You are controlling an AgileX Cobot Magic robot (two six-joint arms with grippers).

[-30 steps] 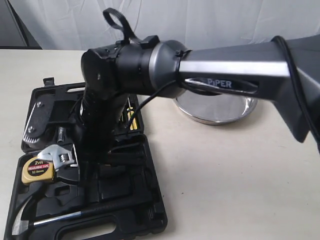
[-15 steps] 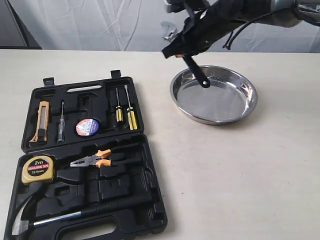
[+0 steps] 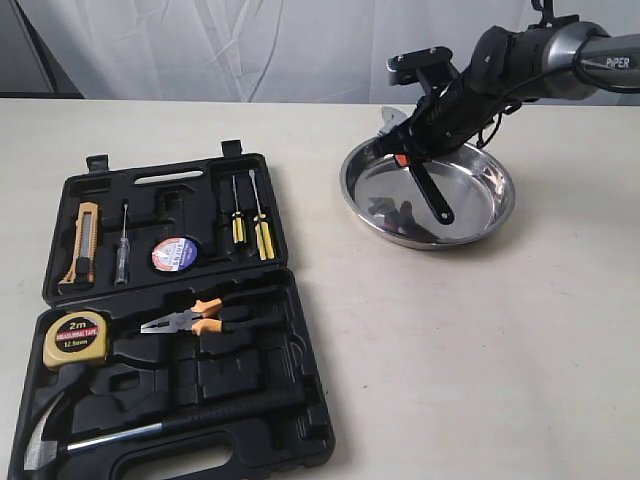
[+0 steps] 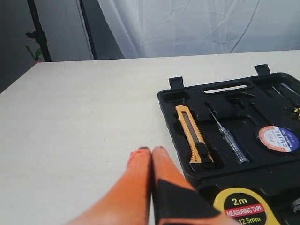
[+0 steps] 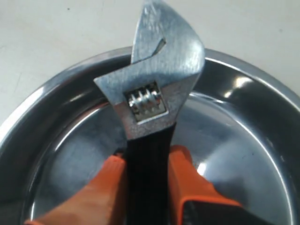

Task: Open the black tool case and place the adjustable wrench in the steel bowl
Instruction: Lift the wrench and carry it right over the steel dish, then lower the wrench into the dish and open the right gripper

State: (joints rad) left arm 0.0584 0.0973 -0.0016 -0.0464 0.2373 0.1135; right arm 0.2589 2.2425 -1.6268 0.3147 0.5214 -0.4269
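The black tool case [image 3: 250, 390] lies open at the left of the table, also seen in the left wrist view [image 4: 262, 164]. My right gripper [image 3: 407, 155] is shut on the black handle of the adjustable wrench [image 3: 432, 195], over the steel bowl [image 3: 475, 195]. The handle slants down into the bowl and the silver head [image 5: 159, 61] points past the far rim. Orange fingers [image 5: 187, 173] press both sides of the handle, with the bowl [image 5: 243, 122] below. My left gripper [image 4: 151, 152] is shut and empty, well above the table beside the case's edge.
In the case lie a yellow tape measure [image 3: 75, 338], orange-handled pliers [image 3: 190, 320], a hammer [image 3: 120, 435], a utility knife [image 3: 85, 240], two screwdrivers [image 3: 255, 225] and a tape roll [image 3: 172, 254]. A white curtain hangs behind the table.
The right arm lifted the wrench out of the case beside the tape measure, carried it right over the bowl, and has lowered it so the handle reaches into the bowl.
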